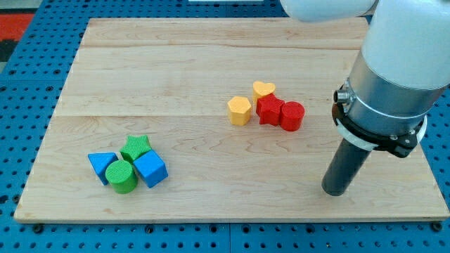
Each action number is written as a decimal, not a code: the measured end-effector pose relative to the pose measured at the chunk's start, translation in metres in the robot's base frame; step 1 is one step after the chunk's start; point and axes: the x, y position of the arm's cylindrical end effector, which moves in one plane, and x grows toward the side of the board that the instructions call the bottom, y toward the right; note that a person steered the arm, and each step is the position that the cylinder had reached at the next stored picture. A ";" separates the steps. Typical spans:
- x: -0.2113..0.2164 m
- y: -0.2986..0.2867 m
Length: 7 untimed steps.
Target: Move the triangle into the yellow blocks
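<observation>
Views: you have one camera only.
Position: high at the wooden board's [211, 63] near edge.
Facing: down and across it.
Range: close; the arm [390, 77] looms large at the view's right.

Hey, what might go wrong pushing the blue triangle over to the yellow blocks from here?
The blue triangle touches the green cylinder, with the green star and blue cube packed close, so they may drag along. My tip starts far right, and the red blocks abut the yellow heart.
</observation>
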 end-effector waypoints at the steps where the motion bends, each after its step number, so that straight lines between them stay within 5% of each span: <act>1: 0.001 0.005; 5: -0.025 -0.045; 7: 0.041 -0.127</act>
